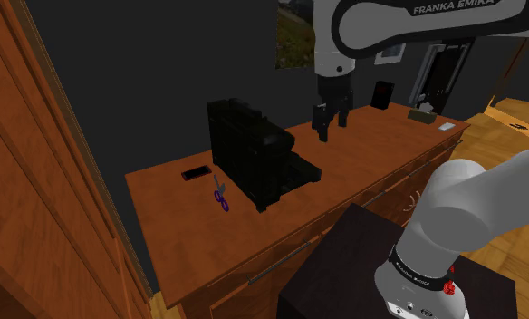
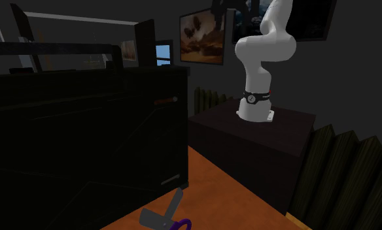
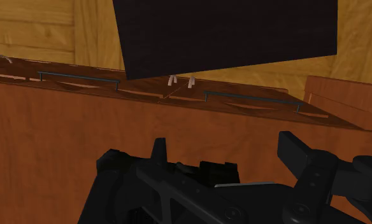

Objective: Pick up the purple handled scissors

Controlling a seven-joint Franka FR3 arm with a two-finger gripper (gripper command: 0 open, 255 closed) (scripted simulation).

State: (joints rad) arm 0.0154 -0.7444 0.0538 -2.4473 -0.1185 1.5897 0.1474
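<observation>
Gripper [image 1: 331,122] open and empty above the counter [image 1: 168,217], black machine [image 1: 254,154] in the way.
Shoulder view: purple-handled scissors [image 1: 221,196] lie flat near the counter's end at that view's left, just beside the machine; gripper well apart beyond it. Second exterior view: scissors' handles cut off at the bottom edge. Wrist view: fingers [image 3: 293,147] stand apart, nothing between; drawer handles [image 3: 79,76] ahead.

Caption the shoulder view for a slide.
Open gripper hangs above the counter; scissors lie across the black machine from it.
</observation>
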